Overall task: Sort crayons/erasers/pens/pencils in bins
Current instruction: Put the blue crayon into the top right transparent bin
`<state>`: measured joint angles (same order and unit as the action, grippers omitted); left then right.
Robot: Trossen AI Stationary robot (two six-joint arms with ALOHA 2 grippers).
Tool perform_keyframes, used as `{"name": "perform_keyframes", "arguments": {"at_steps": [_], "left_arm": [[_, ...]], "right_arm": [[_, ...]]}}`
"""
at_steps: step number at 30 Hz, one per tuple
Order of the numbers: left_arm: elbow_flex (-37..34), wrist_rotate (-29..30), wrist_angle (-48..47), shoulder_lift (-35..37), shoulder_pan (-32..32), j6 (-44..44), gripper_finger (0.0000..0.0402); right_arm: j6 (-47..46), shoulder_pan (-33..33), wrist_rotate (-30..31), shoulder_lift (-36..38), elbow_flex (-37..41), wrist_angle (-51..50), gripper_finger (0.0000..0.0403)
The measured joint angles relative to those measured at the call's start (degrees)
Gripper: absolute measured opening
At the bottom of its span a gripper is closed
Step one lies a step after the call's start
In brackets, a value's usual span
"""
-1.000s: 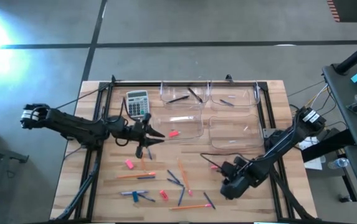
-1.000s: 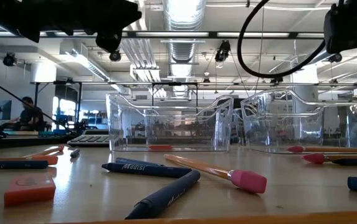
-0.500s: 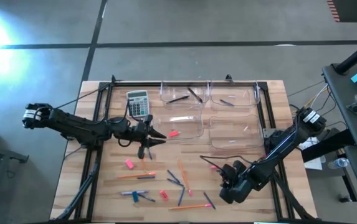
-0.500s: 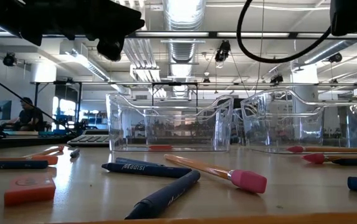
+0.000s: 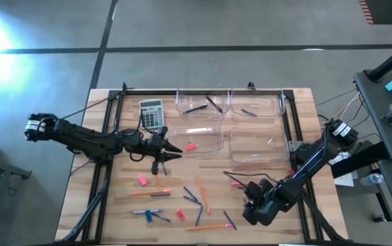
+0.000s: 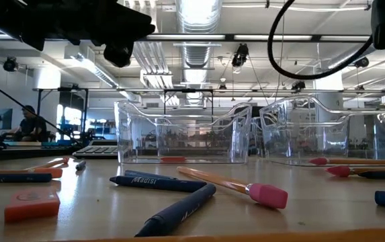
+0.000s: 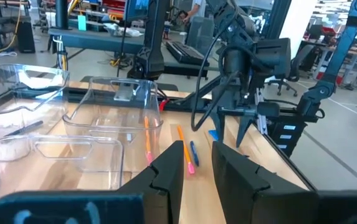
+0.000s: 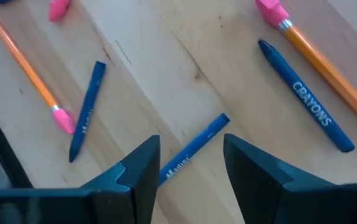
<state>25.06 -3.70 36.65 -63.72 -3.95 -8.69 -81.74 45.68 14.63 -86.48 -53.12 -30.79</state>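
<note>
From above, four clear bins [image 5: 199,139] stand at the far half of the wooden surface [image 5: 113,212], beside a grey calculator [image 5: 150,113]. The loose pencils [image 5: 148,193], blue crayons and pink erasers [image 5: 141,180] lie scattered on the near half. The left tool [image 5: 170,148] hovers just beside the near left bin, which holds one pink eraser [image 5: 190,146]. The right tool [image 5: 250,203] hangs low over the scattered items, at their right side.

The low view shows both arms above the surface and nothing lifted.

In the left wrist view the fingers [image 7: 166,171] stand slightly apart and hold nothing.

In the right wrist view the fingers [image 8: 142,163] are spread, and a blue crayon [image 8: 190,149] lies between them on the wood.

I judge the right arm is about to pick this crayon: it must descend, close on it, then carry it to a bin.
</note>
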Motion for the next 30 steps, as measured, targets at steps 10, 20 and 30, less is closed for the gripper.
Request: {"name": "perform_keyframes", "arguments": {"at_steps": [10, 20, 30], "left_arm": [[0.1, 0.0, 0.4, 0.0, -0.7, 0.0, 0.0070], [0.2, 0.0, 0.4, 0.0, -0.7, -0.1, 0.0070], [0.1, 0.0, 0.4, 0.0, -0.7, -0.2, 0.0070]], "right_arm": [[-1.9, 0.8, -3.6, -8.1, -2.1, 1.7, 0.0168], [-3.6, 0.8, -6.0, -14.0, -9.1, -7.9, 0.0165], [3.4, 0.5, -10.7, -21.4, -19.6, -17.6, 0.0101]]}}
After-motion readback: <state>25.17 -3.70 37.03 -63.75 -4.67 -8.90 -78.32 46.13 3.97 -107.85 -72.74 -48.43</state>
